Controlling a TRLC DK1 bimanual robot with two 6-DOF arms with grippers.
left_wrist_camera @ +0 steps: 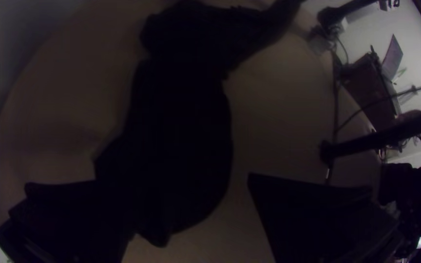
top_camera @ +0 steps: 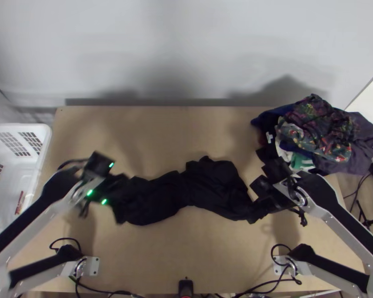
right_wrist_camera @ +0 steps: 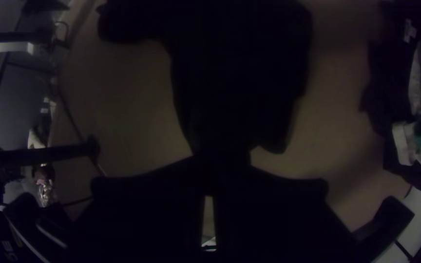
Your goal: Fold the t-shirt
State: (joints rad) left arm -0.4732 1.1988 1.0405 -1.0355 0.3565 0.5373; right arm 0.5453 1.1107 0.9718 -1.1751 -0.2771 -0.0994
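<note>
The black t-shirt (top_camera: 186, 191) lies bunched in a long band across the middle of the table, its layers hard to make out. At its left end is my left gripper (top_camera: 118, 186); in the left wrist view, the left gripper (left_wrist_camera: 188, 187) stands open, the shirt's end lying between and under its fingers. At the shirt's right end is my right gripper (top_camera: 261, 194). In the right wrist view, the right gripper (right_wrist_camera: 210, 187) is shut on a narrow end of the t-shirt (right_wrist_camera: 235, 87), which spreads wider away from the fingertips.
A heap of mixed clothes (top_camera: 321, 134) covers the table's back right corner. A white plastic basket (top_camera: 46, 144) stands beside the table's left edge. Bare wood of the table (top_camera: 156, 124) lies behind the shirt, and cables run along the near edge.
</note>
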